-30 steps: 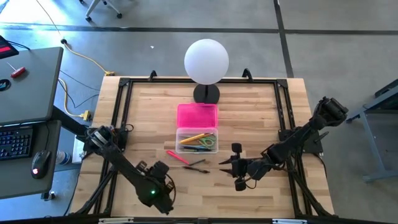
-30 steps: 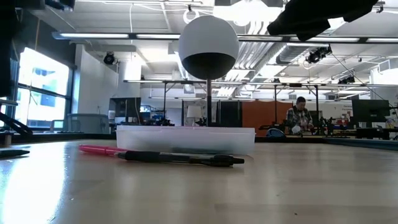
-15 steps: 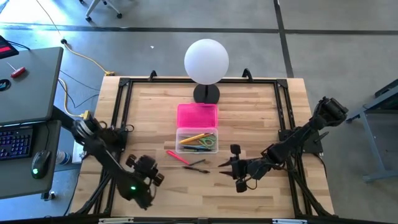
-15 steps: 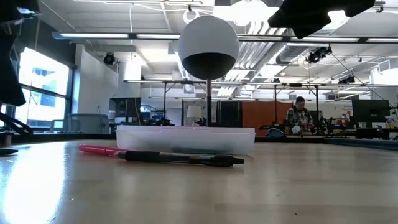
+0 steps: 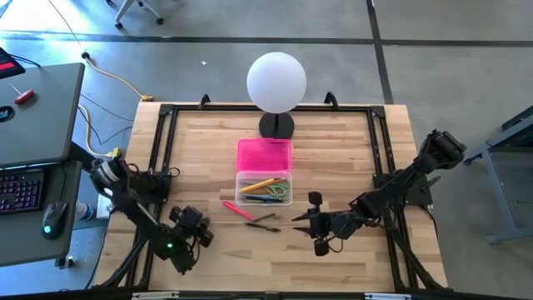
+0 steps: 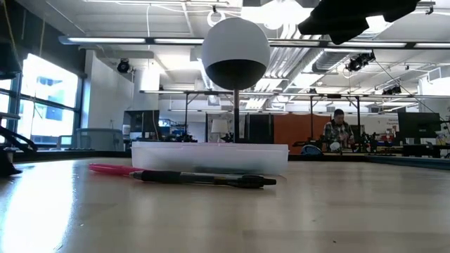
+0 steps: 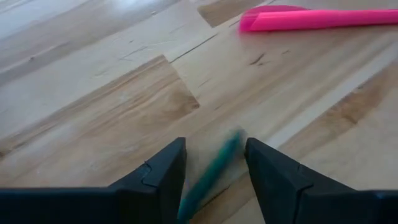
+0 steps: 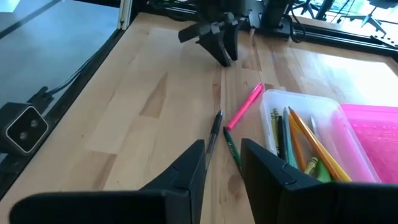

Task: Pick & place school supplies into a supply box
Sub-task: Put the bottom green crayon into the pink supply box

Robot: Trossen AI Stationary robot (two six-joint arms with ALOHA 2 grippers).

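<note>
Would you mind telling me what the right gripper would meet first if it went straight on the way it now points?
Probably the black pen lying just ahead of the right gripper, beside the green pencil; depth is unclear.

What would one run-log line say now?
left gripper: jaws open, green pen between | right gripper: jaws open, near black pen | supply box: partly filled

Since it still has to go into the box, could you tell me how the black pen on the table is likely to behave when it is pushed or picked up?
The black pen is slim and round and lies flat on the smooth wooden table, so a sideways nudge would probably roll it. It looks stiff and light. Its narrow barrel may slip between the fingers unless gripped squarely.
</note>
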